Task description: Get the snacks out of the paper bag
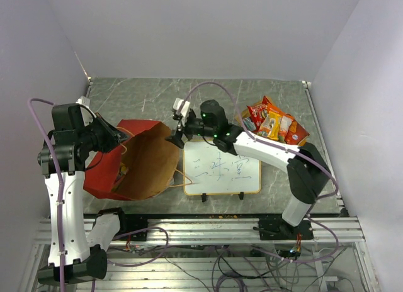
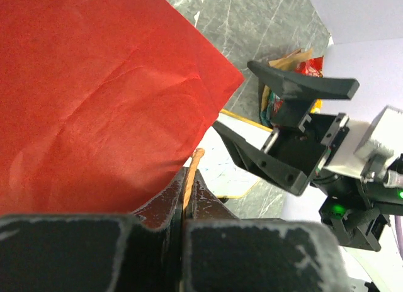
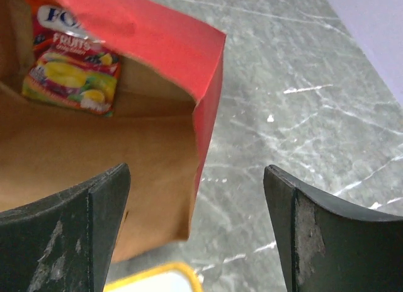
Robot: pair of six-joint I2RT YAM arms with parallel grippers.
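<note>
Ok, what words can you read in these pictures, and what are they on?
"FRUITS": on the snack packet inside the paper bag.
"FO", the rest hidden: above it on the same packet.
Handwriting on the whiteboard: too blurred to read.
Print on the pile of snacks: too small to read.

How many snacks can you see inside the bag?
1: a red and yellow fruit packet lies deep inside the paper bag. Others may be hidden.

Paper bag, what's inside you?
A yellow-and-red fruit-candy packet lies inside the paper bag. The bag's own walls cover the rest, so more could be hidden.
</note>
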